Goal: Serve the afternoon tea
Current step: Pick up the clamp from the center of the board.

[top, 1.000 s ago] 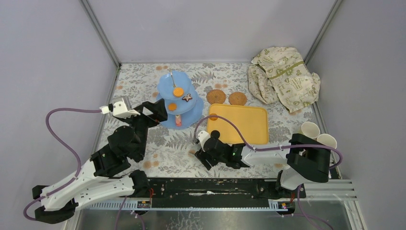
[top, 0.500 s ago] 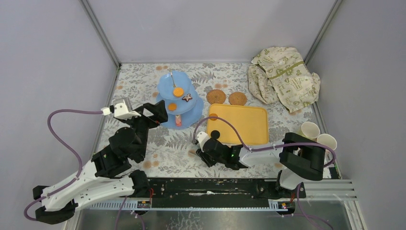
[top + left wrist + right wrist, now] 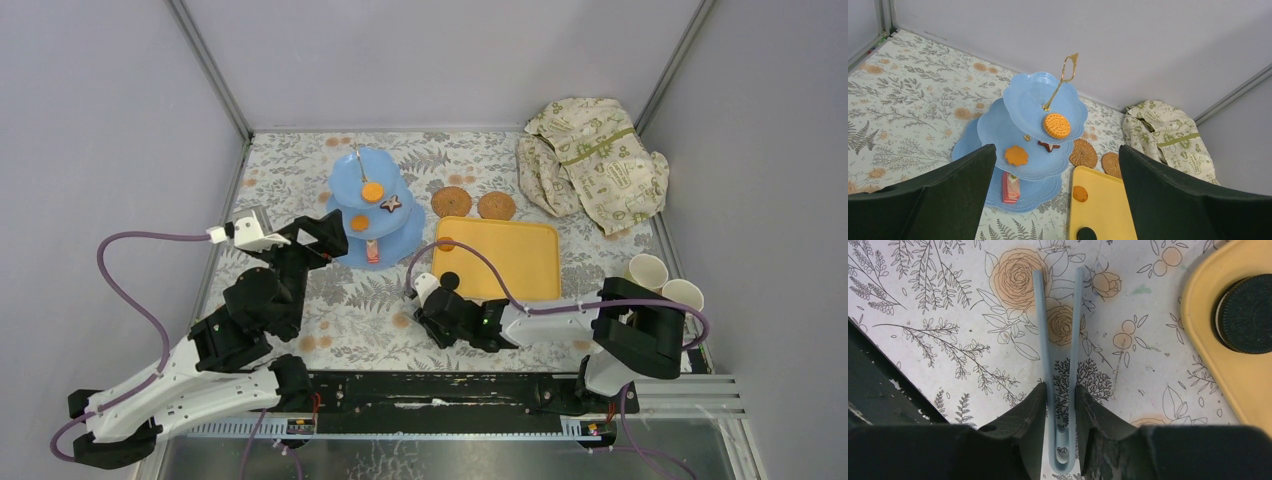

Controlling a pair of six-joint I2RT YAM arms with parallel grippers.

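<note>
The light-blue three-tier stand carries a round orange biscuit on top, a flower biscuit and a brown star on the middle tier, and a pink cake slice at the bottom. Two woven coasters lie to its right. Two pale cups stand at the right edge. My left gripper hangs open just left of the stand, holding nothing. My right gripper is shut on thin blue tongs lying on the table.
The yellow tray holds a brown cookie and a black sandwich biscuit. A crumpled cream cloth with green print lies at the back right. Walls enclose the table on three sides.
My right gripper's jaws have closed in onto the tongs' two arms. The left arm has crept slightly left, away from the stand, still open.
</note>
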